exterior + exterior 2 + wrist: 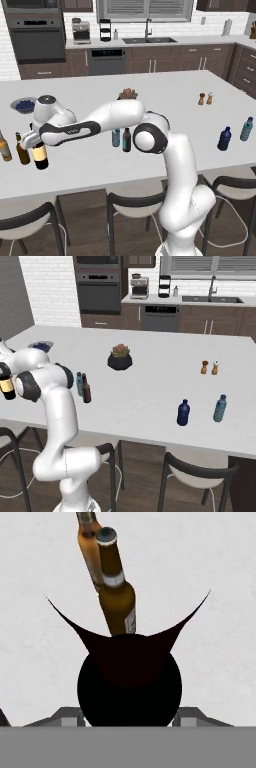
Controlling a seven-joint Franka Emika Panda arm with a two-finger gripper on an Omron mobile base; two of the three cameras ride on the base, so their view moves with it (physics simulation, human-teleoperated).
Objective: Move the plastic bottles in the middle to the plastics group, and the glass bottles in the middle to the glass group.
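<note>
My gripper (pixel 31 141) is shut on the neck of the tall near-black wine bottle (pixel 40 158) with a cream-yellow label, held upright at the counter's left end. From above, its dark top (pixel 129 682) sits between my fingers (pixel 65 716). Just left of it stands the glass group: a slim brown bottle (pixel 22 150) (pixel 117 594) and an amber bottle (pixel 4 147) (pixel 89 542). In the middle stand the light-blue plastic bottle (pixel 116 137) (pixel 79 384) and the maroon glass bottle (pixel 126 140) (pixel 86 389). The plastics group, dark blue (pixel 224 139) and light blue (pixel 246 129), is at the right.
A bowl of blueberries (pixel 23 105) sits behind the glass group. A potted plant (pixel 120 357) stands mid-counter, with salt and pepper shakers (pixel 210 367) farther right. Stools (pixel 130 205) line the near edge of the counter.
</note>
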